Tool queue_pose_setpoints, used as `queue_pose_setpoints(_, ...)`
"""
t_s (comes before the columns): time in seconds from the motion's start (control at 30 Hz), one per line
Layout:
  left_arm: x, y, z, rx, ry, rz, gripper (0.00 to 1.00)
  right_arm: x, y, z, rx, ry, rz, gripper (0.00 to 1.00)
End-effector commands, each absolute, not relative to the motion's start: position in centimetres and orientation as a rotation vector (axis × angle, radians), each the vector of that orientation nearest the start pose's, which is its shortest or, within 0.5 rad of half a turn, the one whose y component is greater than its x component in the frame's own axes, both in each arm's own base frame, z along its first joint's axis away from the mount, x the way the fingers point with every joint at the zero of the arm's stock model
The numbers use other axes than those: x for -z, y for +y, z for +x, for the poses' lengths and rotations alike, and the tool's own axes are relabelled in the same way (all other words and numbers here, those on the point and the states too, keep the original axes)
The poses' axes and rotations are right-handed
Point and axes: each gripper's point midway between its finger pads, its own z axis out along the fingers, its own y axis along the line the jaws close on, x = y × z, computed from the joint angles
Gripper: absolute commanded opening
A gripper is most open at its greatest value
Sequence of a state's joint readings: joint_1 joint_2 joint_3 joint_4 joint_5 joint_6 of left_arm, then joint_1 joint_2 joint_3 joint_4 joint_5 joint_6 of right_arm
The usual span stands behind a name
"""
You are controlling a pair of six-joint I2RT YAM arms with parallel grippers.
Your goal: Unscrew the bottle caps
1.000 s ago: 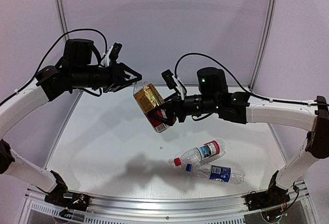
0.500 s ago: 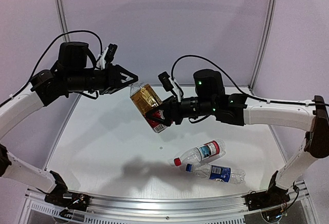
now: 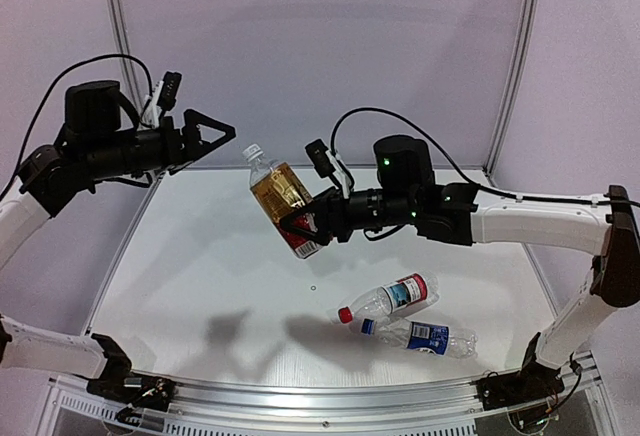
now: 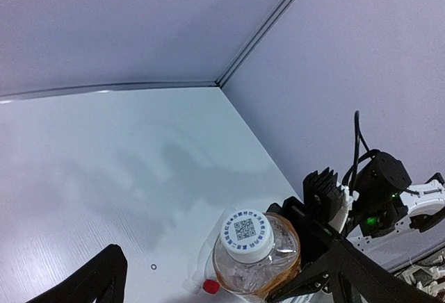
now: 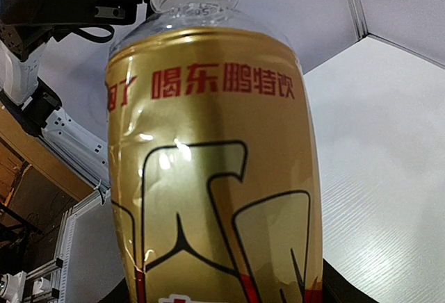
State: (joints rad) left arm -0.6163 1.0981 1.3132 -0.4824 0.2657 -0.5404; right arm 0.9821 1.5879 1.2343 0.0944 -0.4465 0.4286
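The amber bottle [image 3: 281, 193] with the gold-red label hangs tilted in the air, its white cap [image 3: 252, 151] on the neck. My right gripper [image 3: 312, 224] is shut on its lower end; in the right wrist view the gold label [image 5: 215, 178] fills the frame. My left gripper [image 3: 208, 128] stands open to the left of the cap, apart from it. In the left wrist view the white cap [image 4: 245, 232] faces me, clear of both black fingers [image 4: 94, 281]. The red-white bottle [image 3: 397, 296] with its red cap [image 3: 345, 314] and the blue-label bottle [image 3: 432, 336] with its blue cap [image 3: 367, 326] lie on the table.
The white table [image 3: 200, 266] has purple walls behind and on both sides. A metal rail [image 3: 300, 396] runs along the near edge. The two lying bottles sit side by side at the front right, below my right arm [image 3: 520, 221].
My left gripper has let go of the white cap, opened wide and drawn back to the left. The amber bottle has kept its place in my right gripper.
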Motion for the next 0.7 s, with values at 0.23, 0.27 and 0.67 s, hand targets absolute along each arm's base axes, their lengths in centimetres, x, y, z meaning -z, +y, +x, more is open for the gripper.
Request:
queue_pose_setpoints(0.23, -44.1, -26.0, 22.9, 1.28, 1.735, 0.576, 0.82, -35.3, 46.9, 19.9, -1.425, 1.658, -0.942, 0.45)
queue_pose_setpoints(0.27, -44.5, -26.2, 23.0, 1.305, 1.721, 0.575, 0.8, -35.7, 46.9, 19.8, -1.432, 1.649, -0.947, 0.45)
queue_pose_setpoints(0.67, -48.7, -27.0, 22.8, 1.427, 1.58, 0.584, 0.67, -36.9, 47.7, 18.5, -1.47, 1.611, -0.998, 0.44)
